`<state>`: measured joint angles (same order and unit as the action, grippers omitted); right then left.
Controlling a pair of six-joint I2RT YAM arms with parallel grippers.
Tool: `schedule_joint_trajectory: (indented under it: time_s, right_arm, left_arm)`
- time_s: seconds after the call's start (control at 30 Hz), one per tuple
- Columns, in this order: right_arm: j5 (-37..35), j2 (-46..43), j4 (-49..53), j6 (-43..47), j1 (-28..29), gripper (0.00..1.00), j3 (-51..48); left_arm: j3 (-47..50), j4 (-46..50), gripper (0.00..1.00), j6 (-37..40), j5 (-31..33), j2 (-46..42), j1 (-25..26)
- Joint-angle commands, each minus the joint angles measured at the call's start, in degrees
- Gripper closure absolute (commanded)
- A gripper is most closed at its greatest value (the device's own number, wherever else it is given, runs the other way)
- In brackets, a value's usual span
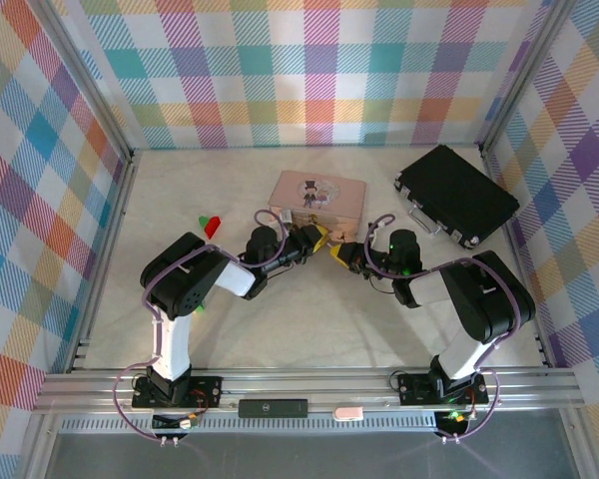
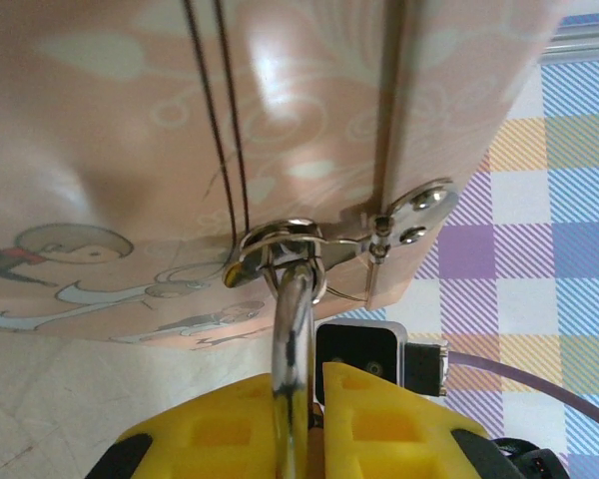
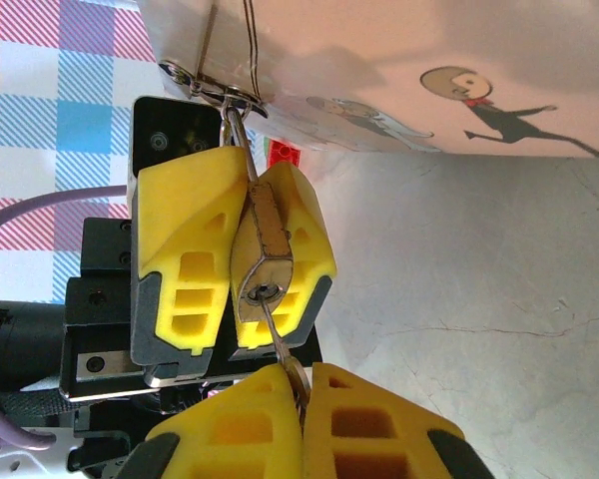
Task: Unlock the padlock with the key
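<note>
Item one, padlock (image 3: 263, 249): we record a small brass body at the centre of the right wrist frame, keyhole face toward us, pinched in the left gripper (image 3: 242, 215). Its silvery shackle passes up through the box clasp (image 3: 212, 88).

Item two, key (image 3: 283, 339): thin and silvery, tip at the keyhole, head clamped in the right gripper (image 3: 301, 387) at lower centre.

Pale cream tabletop, faint marbled cracks (image 1: 309, 319). Directly on it:
- pink rectangular box, cartoon picture lid (image 1: 316, 195), centre
- black hard case, silvery latches (image 1: 456, 195), far right, angled
- small red block (image 1: 213, 228) just beside small green block (image 1: 204, 219), left of box
</note>
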<state>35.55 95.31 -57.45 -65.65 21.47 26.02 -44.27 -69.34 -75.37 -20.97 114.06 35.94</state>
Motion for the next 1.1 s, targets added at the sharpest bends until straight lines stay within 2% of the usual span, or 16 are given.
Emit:
schedule_joint_trajectory:
  time_s: [0.0, 0.53, 0.83, 1.07]
  right_arm:
    - [-0.65, -0.47, -3.25, -0.58, 0.33, 1.0, 1.41]
    - [0.53, 2.34, -6.87, -3.86, 0.93, 1.0, 2.95]
    - [-1.42, 6.71, -13.45, -15.56, 0.67, 1.0, 3.99]
    - [-2.45, 7.96, -10.4, -13.62, 0.5, 1.0, 5.85]
  left_arm:
    - [0.23, -5.08, 1.0, 1.81, -1.45, -3.5, 0.0]
    - [0.03, -4.05, 1.0, 3.33, -2.0, -4.15, 0.87]
    - [1.2, -5.01, 1.0, 4.29, -3.65, -5.52, 2.0]
    - [0.96, -5.89, 1.0, 3.25, -4.79, -6.07, 3.4]
